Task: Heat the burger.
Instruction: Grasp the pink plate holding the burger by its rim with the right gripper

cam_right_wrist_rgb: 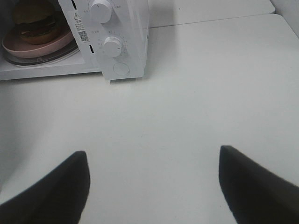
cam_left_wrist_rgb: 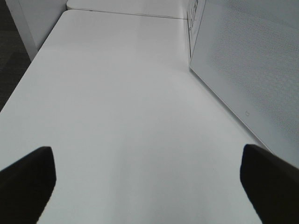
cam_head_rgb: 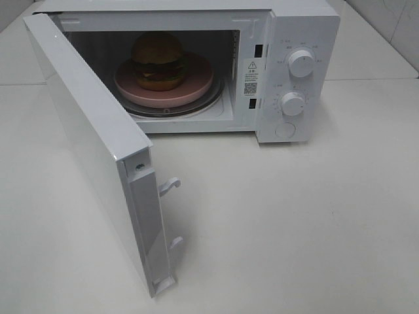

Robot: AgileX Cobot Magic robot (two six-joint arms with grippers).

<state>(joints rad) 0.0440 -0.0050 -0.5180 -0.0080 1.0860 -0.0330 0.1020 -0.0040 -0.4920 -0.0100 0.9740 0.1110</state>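
I saw a white microwave [cam_head_rgb: 314,29] on the white worktop [cam_head_rgb: 294,229], its door [cam_head_rgb: 85,131] swung wide open. Inside, a pink plate [cam_head_rgb: 196,84] sat on the glass turntable [cam_head_rgb: 219,99]. Two knobs [cam_head_rgb: 300,63] stood above a round button [cam_head_rgb: 285,130].

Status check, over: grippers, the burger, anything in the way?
Left gripper open, empty; right gripper open, empty. Burger on pink plate inside microwave. Door wide open, not yet shut; nothing seen blocking it.
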